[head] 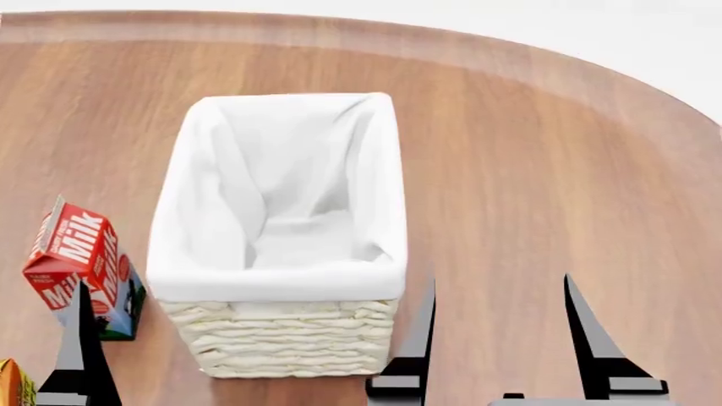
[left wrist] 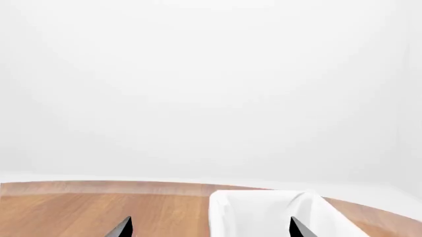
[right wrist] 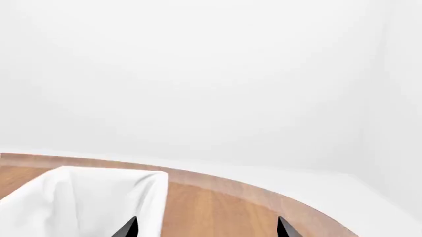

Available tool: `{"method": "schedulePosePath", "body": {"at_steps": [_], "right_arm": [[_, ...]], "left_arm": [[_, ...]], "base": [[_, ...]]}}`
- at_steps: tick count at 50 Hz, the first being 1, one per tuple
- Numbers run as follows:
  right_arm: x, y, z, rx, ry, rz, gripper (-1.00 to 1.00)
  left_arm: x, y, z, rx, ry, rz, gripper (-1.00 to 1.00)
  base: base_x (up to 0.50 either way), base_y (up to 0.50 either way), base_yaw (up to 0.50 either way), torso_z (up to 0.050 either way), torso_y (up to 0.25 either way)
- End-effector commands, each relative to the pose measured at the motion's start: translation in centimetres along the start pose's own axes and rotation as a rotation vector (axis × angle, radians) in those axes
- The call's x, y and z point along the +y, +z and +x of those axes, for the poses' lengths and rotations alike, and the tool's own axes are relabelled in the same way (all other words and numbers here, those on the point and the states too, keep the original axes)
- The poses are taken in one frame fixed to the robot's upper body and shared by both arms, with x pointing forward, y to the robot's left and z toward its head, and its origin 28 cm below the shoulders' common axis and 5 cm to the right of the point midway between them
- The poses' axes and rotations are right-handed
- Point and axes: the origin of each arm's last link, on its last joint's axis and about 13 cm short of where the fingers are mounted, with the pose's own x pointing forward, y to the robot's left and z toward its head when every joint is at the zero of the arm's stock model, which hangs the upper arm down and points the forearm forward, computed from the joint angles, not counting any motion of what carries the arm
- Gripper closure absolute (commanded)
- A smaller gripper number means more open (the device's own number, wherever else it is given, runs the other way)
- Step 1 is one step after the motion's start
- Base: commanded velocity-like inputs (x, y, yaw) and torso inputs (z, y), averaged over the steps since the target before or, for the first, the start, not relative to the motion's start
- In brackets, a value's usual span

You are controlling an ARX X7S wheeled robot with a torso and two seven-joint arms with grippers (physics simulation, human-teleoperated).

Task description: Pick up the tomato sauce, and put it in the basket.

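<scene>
The tomato sauce is out of view in all three views. The basket, cream wicker with a white cloth liner, stands mid-table with nothing inside in the head view. My right gripper hovers open just right of the basket's near corner, nothing between its fingers. In the right wrist view the right gripper is open over bare wood, beside the basket's liner. My left gripper is open too, straddling the wood and the basket's edge. Only one of its fingers shows in the head view, left of the basket.
A red milk carton stands left of the basket, with a dark blue-green side panel. An orange object peeks in at the bottom-left corner. The round wooden table's edge curves away at the far right.
</scene>
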Motion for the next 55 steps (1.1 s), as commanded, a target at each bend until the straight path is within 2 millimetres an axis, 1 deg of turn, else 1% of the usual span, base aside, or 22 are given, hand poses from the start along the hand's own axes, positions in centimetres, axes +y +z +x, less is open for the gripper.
{"method": "schedulePosePath", "body": {"at_steps": [1,12,14,19,26,27,37,40,42,47,50,55], "right_arm": [[0.0,0.2,0.0,-0.003,0.001,-0.002,-1.00],[-0.1,0.2,0.0,-0.005,0.000,0.000,-1.00],[-0.1,0.2,0.1,-0.003,0.001,0.001,-1.00],[0.1,0.3,0.1,-0.002,0.009,-0.004,-1.00],[0.0,0.5,0.0,-0.007,0.009,-0.006,-1.00],[0.0,0.5,-0.1,-0.007,0.008,-0.006,-1.00],[0.0,0.6,-0.1,-0.010,0.006,-0.005,-1.00],[-0.1,0.7,-0.1,-0.010,0.004,-0.005,-1.00],[-0.1,0.7,-0.1,-0.010,0.002,-0.004,-1.00],[0.0,0.6,-0.1,-0.009,0.004,-0.004,-1.00],[-0.1,0.6,-0.1,-0.010,0.003,-0.002,-1.00],[-0.1,0.6,-0.1,-0.010,0.003,-0.001,-1.00]], "left_arm": [[-0.1,0.2,0.0,-0.001,-0.006,-0.005,-1.00],[-0.1,0.1,-0.2,0.009,-0.044,-0.019,-1.00],[-0.1,0.4,-0.2,0.001,-0.057,-0.046,-1.00],[0.9,0.6,-0.7,0.026,-0.080,-0.046,-1.00],[2.3,0.6,-2.0,0.040,-0.093,-0.051,-1.00],[2.6,0.4,-2.5,0.049,-0.096,-0.057,-1.00],[3.7,0.4,-5.2,0.099,-0.148,-0.026,-1.00],[3.9,0.6,-5.7,0.122,-0.173,-0.024,-1.00],[4.1,1.0,-6.1,0.152,-0.230,-0.001,-1.00],[4.3,1.6,-6.6,0.182,-0.268,-0.003,-1.00],[4.2,1.4,-7.4,0.209,-0.303,0.026,-1.00],[4.2,1.1,-8.0,0.243,-0.332,0.025,-1.00]], "base": [[0.00,0.00,0.00,0.033,-0.229],[0.00,0.00,0.00,0.033,-0.228],[0.00,0.00,0.00,0.000,0.000],[0.00,0.00,0.00,0.000,0.000],[0.00,0.00,0.00,0.000,0.000],[0.00,0.00,0.00,0.000,0.000],[0.00,0.00,0.00,0.000,0.000],[0.00,0.00,0.00,0.000,0.000],[0.00,0.00,0.00,0.000,0.000],[0.00,0.00,0.00,0.000,0.000],[0.00,0.00,0.00,0.000,0.000],[0.00,0.00,0.00,0.000,0.000]]}}
